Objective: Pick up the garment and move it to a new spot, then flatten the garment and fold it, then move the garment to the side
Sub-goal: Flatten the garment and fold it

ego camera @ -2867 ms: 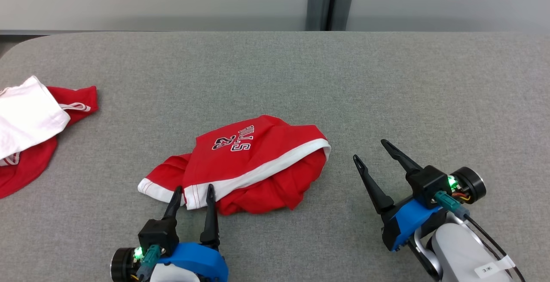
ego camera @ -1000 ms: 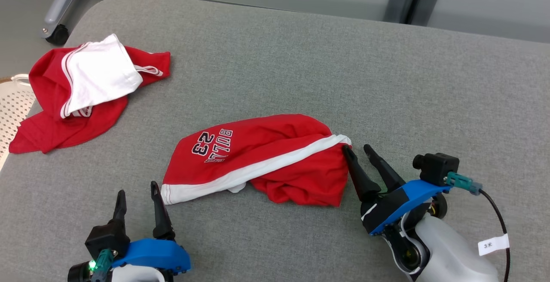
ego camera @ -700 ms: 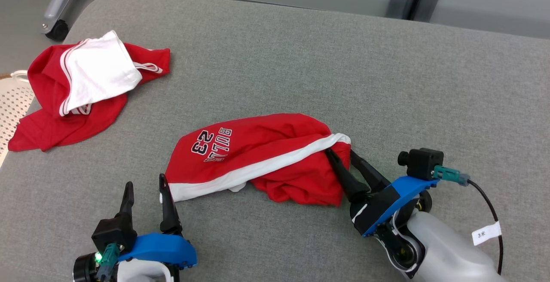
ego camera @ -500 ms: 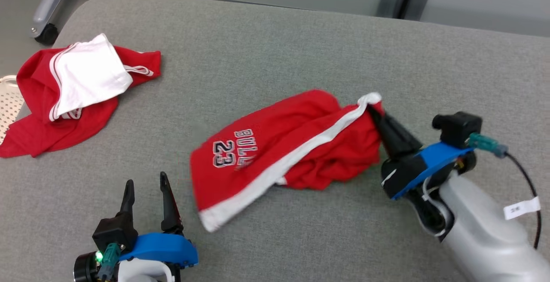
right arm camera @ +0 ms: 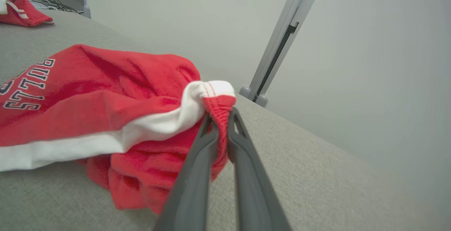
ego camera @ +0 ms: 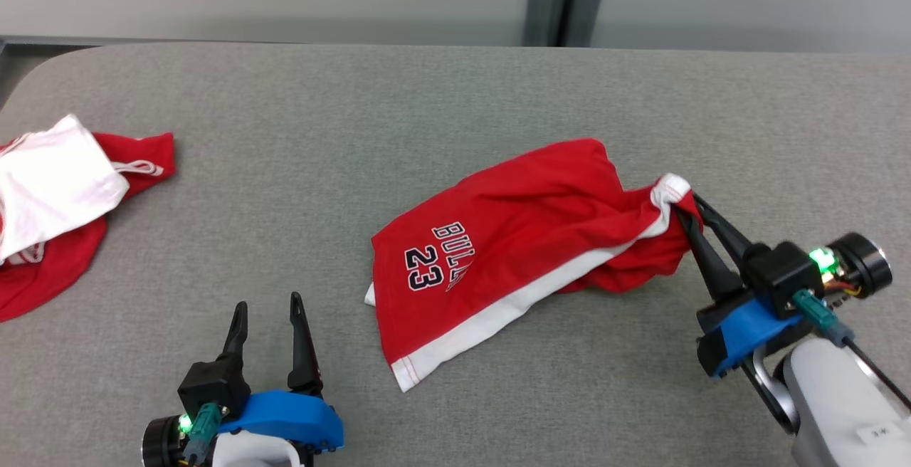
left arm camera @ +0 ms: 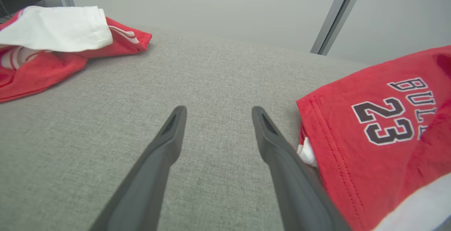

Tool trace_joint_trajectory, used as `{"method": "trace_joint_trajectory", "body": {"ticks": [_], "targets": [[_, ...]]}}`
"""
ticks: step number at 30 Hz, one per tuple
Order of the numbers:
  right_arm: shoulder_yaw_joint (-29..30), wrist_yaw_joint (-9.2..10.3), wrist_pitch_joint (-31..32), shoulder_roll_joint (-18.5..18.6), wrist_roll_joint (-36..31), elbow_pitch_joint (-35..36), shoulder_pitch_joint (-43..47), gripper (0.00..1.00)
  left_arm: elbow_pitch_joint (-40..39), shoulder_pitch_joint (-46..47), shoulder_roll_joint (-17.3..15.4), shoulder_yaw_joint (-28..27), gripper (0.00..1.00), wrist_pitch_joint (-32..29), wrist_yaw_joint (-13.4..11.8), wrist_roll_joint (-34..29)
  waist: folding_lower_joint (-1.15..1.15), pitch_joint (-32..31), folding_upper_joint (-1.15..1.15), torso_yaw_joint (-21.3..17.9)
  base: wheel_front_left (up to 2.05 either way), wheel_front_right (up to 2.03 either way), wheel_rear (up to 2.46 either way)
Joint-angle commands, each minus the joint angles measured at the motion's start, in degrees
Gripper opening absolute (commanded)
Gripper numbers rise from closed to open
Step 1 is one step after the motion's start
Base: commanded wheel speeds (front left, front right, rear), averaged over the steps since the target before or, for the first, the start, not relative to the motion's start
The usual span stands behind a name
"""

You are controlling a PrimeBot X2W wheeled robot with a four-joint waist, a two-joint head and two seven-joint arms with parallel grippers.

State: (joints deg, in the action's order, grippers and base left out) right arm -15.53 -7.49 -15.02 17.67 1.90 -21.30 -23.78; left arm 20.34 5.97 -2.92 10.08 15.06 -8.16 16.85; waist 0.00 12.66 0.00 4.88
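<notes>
right end effector clamped on red garment hem; left end effector spread wide, empty.

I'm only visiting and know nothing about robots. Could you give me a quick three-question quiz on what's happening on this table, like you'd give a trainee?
1. True or false: the right jaws are shut on an edge of the red garment.
2. Which number is printed on it? A) 32 B) 23 C) 45
3. Fill in: the left jaws stand ___, holding nothing, above the grey table.
Key: 1 true; 2 B; 3 open.
</notes>
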Motion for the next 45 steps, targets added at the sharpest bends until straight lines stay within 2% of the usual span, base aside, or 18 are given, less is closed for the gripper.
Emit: {"method": "trace_joint_trajectory", "body": {"ticks": [1, 2, 4, 10, 16, 26, 29, 34, 36, 37, 40, 45], "targets": [[0.84, -0.01, -0.20, 0.17, -0.99, -0.52, 3.24, 0.39, 0.40, 0.46, 0.05, 0.42, 1.00, 0.17, 0.32, -0.20, 0.00, -1.29, 0.00, -2.29, 0.00, 0.00, 0.00], [0.85, -0.01, -0.21, -0.01, -1.35, -0.94, 4.47, 0.49, 0.65, 0.42, 0.03, 0.51, 1.00, 0.17, 0.42, -0.15, 0.00, -1.50, 0.00, -2.98, 0.00, 0.00, 0.00], [1.16, -0.01, -0.21, -0.40, -1.61, -1.77, 6.59, 1.00, 1.01, 0.37, 0.04, 0.90, 1.00, 0.17, 0.64, -0.08, 0.00, -1.97, 0.00, -4.15, 0.00, 0.00, 0.00], [4.82, -0.01, -0.21, -3.43, -1.19, -4.52, 11.67, 1.00, 2.58, -0.84, 0.03, 1.80, 1.00, 0.17, 1.28, 0.31, 0.00, -4.12, 0.00, -6.94, 0.00, 0.00, 0.00], [9.60, -0.01, -0.21, -7.45, -0.99, -1.24, 14.97, 1.00, 4.67, -2.45, 0.05, 3.16, 1.00, 0.17, 2.55, 0.78, 0.00, -6.35, 0.00, -8.28, 0.00, 0.00, 0.00], [10.30, -0.01, -0.21, -10.64, -2.08, 1.57, 16.85, 1.00, 9.36, -4.52, 0.03, 9.57, 1.00, 0.17, 5.68, 3.11, 0.00, -8.19, 0.00, -8.99, 0.00, 0.00, 0.00], [9.90, -0.01, -0.21, -10.66, -1.59, 1.84, 16.27, 1.00, 13.71, -2.78, 0.00, 12.52, 1.00, 0.17, 5.18, 4.61, 0.00, -7.61, 0.00, -9.48, 0.00, 0.00, 0.00], [9.69, -0.01, -0.21, -10.49, -1.16, 2.03, 15.06, 1.00, 16.32, -0.94, 0.03, 13.87, 1.00, 0.10, 4.26, 5.95, 0.00, -6.28, 0.00, -10.34, 0.00, 0.00, 0.00], [9.83, -0.01, -0.21, -10.33, -0.86, 2.23, 14.66, 1.00, 16.94, -0.06, 0.01, 13.90, 0.42, 0.02, 4.18, 6.40, 0.00, -5.64, 0.00, -10.66, 0.00, 0.00, 0.00], [9.84, -0.01, -0.21, -10.23, -0.83, 2.30, 14.57, 1.00, 17.07, 0.36, 0.02, 14.00, 0.00, 0.02, 4.30, 6.43, 0.00, -5.34, 0.00, -10.77, 0.00, 0.00, 0.00], [10.23, -0.01, -0.21, -9.93, -0.56, 2.10, 14.63, 1.00, 16.11, 1.35, 0.02, 12.67, 0.00, 0.04, 3.39, 6.56, 0.00, -5.04, 0.00, -10.84, 0.00, 0.00, 0.00], [10.87, -0.01, -0.21, -10.18, -0.59, 2.05, 14.34, 1.00, 12.53, 0.49, 0.00, 6.39, 0.00, 0.11, 1.55, 4.55, 0.00, -5.48, 0.00, -10.32, 0.00, 0.00, 0.00]]}}
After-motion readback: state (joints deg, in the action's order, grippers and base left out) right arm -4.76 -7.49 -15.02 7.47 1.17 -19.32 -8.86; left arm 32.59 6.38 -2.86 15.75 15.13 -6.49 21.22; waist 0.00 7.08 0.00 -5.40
